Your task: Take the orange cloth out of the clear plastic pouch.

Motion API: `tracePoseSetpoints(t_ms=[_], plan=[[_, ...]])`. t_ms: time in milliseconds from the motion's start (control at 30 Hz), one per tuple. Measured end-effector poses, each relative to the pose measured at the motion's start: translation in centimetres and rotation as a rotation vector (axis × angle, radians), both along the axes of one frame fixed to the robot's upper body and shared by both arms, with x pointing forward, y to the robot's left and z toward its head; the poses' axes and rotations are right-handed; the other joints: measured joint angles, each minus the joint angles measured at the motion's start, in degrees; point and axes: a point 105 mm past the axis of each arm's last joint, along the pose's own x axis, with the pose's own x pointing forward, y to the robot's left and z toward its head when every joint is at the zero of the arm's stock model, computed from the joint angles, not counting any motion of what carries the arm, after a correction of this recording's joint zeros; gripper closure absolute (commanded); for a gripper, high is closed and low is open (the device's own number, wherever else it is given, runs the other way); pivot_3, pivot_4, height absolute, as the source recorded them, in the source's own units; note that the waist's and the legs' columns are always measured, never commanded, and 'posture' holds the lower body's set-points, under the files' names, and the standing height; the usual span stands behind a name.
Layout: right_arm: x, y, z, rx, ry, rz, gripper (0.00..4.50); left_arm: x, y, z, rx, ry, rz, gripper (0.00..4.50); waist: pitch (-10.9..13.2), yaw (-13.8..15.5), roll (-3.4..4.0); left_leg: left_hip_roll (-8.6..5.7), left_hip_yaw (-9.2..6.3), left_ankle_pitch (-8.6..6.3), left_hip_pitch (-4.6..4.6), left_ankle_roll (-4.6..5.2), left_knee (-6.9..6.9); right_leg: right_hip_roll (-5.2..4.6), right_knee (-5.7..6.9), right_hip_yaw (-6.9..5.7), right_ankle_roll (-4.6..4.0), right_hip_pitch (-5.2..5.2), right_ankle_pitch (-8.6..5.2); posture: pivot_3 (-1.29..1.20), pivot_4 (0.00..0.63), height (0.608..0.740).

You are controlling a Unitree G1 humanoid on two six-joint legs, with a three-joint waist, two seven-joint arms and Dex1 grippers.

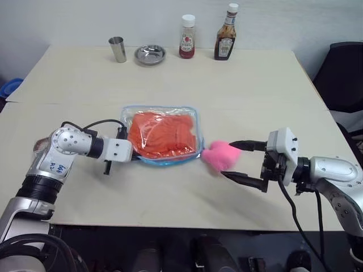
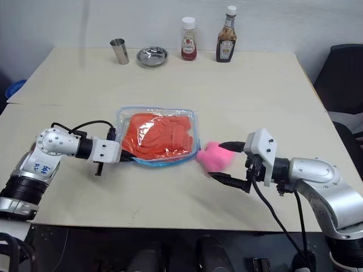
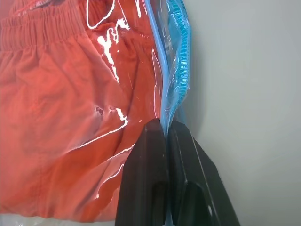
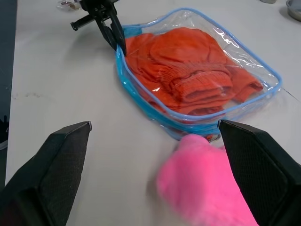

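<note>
Red-labelled sauce bottles [image 1: 187,37], writing too small

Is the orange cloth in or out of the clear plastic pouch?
In: the orange cloth lies wholly inside the clear plastic pouch, behind its film.

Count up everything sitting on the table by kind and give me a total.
Sauce bottles: 2
Metal cup: 1
Metal dish: 1
Clear plastic pouch: 1
Orange cloth: 1
Pink plush ball: 1
Brown thing in clear wrapping: 1
Total: 8
</note>
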Motion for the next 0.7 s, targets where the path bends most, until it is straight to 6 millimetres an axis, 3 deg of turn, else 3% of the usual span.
tracePoseSetpoints(t_ms=[233,367,567,667,700], plan=[[-0.1,-1.2,-1.5,-0.011,0.049,-0.078,0.00,0.0,-0.2,-0.3,-0.005,-0.022,0.039,4.48,-0.01,0.00,-0.02,-0.01,0.00,0.00,0.01,0.02,0.00,0.00,0.03,0.01,0.00,0.01,0.00,0.00,0.150,0.740],[1.1,-2.5,-2.1,0.016,0.072,-0.214,0.00,-0.1,-0.6,-0.4,-0.027,-0.030,0.053,4.48,-0.03,-0.02,-0.04,0.00,0.00,0.01,0.01,0.02,0.01,0.01,0.08,0.01,0.00,0.01,0.00,0.00,0.150,0.740],[2.2,-3.3,-3.3,0.136,0.200,-0.370,0.00,-2.5,-0.9,-0.7,-0.117,0.117,0.079,2.91,-0.03,-0.20,-0.02,0.02,0.00,0.02,0.02,0.00,-0.01,0.01,0.19,0.02,0.00,0.01,0.00,0.00,0.150,0.740],[3.0,-3.3,-3.6,0.180,0.259,-0.410,0.00,-3.1,-1.1,0.4,-0.214,0.166,0.123,1.98,-0.03,-0.15,-0.03,0.00,0.00,0.03,0.02,0.01,0.00,0.01,0.11,0.02,0.00,0.01,0.00,0.00,0.150,0.740],[3.3,-3.2,-3.6,0.197,0.281,-0.418,0.00,-3.4,-1.2,1.2,-0.274,0.206,0.141,1.98,-0.03,-0.13,-0.03,0.01,-0.02,0.03,0.01,0.01,0.00,0.01,0.11,0.01,0.00,0.01,0.00,0.00,0.150,0.740]])
